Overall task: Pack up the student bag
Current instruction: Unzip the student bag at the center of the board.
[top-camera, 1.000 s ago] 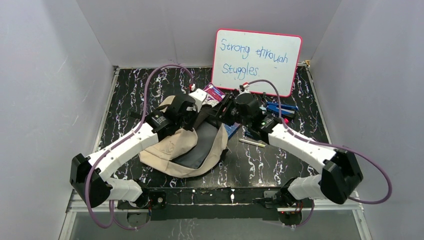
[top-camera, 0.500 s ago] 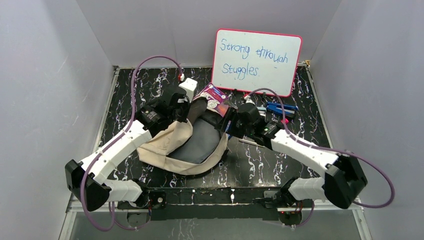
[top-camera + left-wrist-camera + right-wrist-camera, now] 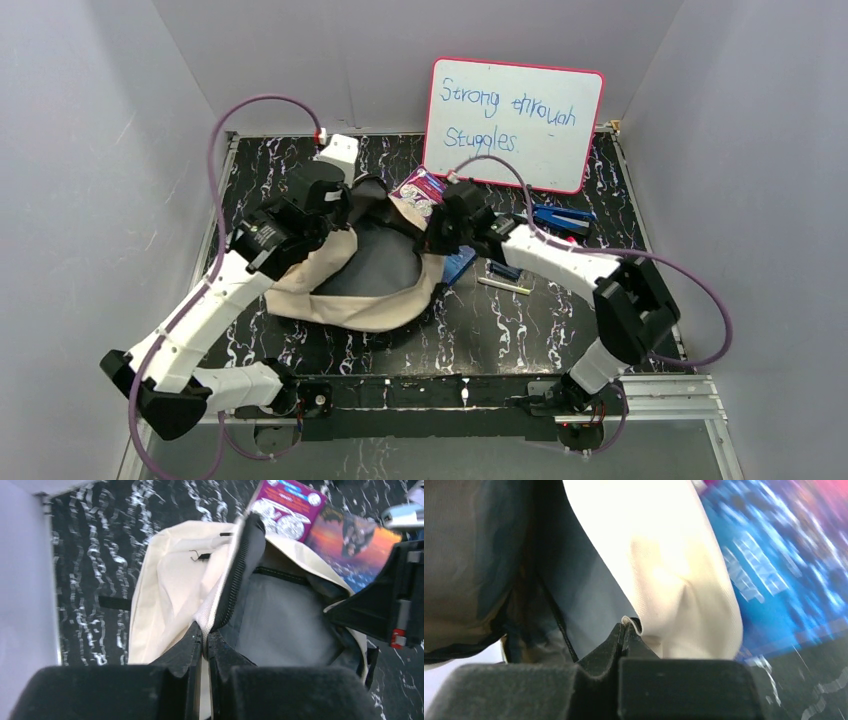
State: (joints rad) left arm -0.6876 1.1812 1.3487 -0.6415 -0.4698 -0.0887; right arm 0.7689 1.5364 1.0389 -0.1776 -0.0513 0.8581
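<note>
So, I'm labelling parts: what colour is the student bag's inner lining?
The student bag's lining is grey; left wrist view.

From above, the wrists of the left arm (image 3: 225, 290) and the right arm (image 3: 560, 262) cover their own tips, so how each meets the student bag (image 3: 350, 312) cannot be read there; near the far edge of the tabletop (image 3: 560, 330) a purple book (image 3: 420, 186) is half hidden behind the bag; a blue book (image 3: 458, 263) shows only a corner from under the right arm; the small blue things (image 3: 558, 215) and the thin stick (image 3: 505, 286) are too small to name; in the right wrist view the blue and pink patch (image 3: 784, 555) is a blur, and the bag runs off the top and left edges; in the left wrist view the purple book is cut by the top edge.
</note>
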